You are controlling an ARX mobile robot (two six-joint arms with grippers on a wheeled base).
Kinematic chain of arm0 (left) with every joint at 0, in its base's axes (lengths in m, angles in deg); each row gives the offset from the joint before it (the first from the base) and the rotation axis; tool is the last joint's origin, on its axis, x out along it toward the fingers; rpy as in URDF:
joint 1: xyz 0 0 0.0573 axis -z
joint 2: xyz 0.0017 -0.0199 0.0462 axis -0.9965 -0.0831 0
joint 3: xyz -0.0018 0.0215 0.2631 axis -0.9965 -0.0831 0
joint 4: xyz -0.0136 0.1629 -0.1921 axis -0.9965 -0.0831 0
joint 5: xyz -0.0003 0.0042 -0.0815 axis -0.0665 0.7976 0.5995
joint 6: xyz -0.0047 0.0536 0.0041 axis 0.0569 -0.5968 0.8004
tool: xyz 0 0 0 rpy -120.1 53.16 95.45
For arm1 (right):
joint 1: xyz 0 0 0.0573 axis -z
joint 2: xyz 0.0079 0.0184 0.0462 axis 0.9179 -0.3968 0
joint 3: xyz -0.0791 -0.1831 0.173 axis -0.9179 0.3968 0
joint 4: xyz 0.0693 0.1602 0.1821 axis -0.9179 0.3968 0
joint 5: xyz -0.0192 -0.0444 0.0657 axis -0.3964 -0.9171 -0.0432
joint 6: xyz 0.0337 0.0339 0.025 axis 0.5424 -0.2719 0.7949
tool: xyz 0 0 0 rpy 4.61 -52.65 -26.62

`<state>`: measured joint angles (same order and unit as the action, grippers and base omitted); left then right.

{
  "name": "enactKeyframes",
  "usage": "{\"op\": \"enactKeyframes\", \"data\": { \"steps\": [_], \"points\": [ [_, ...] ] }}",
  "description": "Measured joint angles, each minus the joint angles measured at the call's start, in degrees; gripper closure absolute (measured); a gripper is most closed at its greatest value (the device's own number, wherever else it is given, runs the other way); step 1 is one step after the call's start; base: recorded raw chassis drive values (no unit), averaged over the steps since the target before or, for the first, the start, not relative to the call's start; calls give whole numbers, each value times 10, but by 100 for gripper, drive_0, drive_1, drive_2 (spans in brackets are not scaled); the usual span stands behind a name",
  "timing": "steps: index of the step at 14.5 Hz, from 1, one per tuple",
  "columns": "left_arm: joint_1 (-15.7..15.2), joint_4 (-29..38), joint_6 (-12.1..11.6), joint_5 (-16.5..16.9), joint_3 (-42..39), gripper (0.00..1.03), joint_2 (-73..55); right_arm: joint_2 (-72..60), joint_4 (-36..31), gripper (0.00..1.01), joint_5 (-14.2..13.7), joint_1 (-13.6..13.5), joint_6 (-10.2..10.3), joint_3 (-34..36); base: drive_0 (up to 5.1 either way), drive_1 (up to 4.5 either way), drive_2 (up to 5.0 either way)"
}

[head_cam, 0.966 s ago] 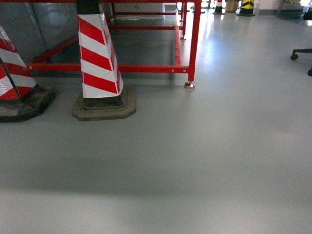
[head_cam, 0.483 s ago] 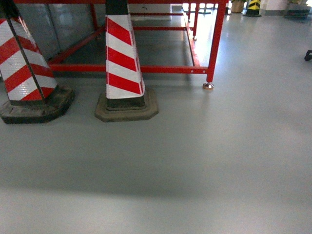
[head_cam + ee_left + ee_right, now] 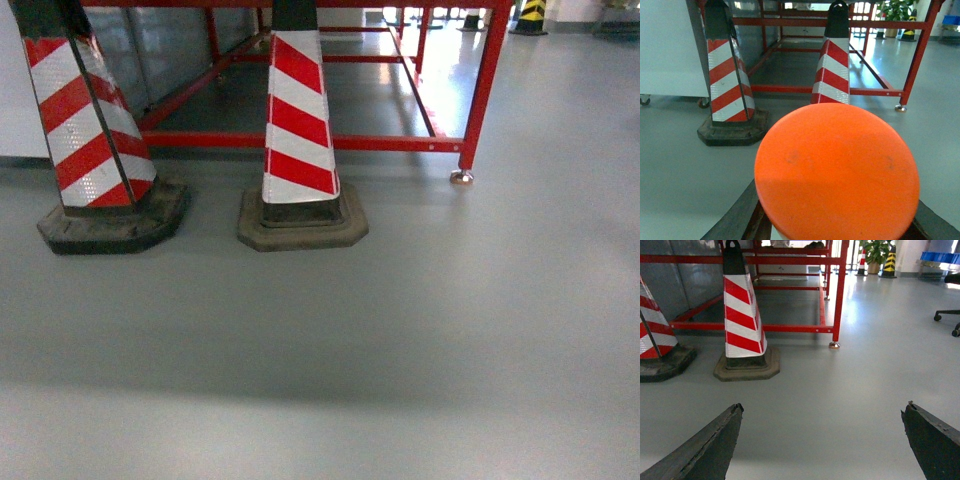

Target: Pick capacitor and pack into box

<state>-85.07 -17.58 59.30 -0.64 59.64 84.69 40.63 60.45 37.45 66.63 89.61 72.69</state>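
Note:
The capacitor point(image 3: 837, 170) fills the lower middle of the left wrist view as a bright orange round face, close to the camera. My left gripper point(image 3: 837, 212) is shut on it, with dark fingers point(image 3: 737, 217) showing on either side beneath it. In the right wrist view my right gripper point(image 3: 822, 407) stands open over bare grey floor, its two dark fingers point(image 3: 710, 447) far apart with nothing between them. The box is out of view. Neither gripper shows in the head view.
Two red-and-white striped cones point(image 3: 300, 130) point(image 3: 90, 130) on dark bases stand ahead on the grey floor, in front of a red metal frame point(image 3: 480, 90). A white cabinet on casters point(image 3: 670, 50) is at the left. A chair base point(image 3: 947, 315) is at the far right.
The head view has swung left: both cones and the red frame's leg have shifted to the right in the picture, and the left cone now shows fully.

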Motion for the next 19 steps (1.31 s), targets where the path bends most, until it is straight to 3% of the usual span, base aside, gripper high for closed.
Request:
{"op": "enactKeyframes", "data": {
  "steps": [6,19],
  "points": [
    [0,0,0,1,0,59,0,0,-2,3,-1,0,0,0,5,40,-29],
    [0,0,0,2,0,59,0,0,0,3,-2,0,0,0,10,443,-422]
  ]
}}
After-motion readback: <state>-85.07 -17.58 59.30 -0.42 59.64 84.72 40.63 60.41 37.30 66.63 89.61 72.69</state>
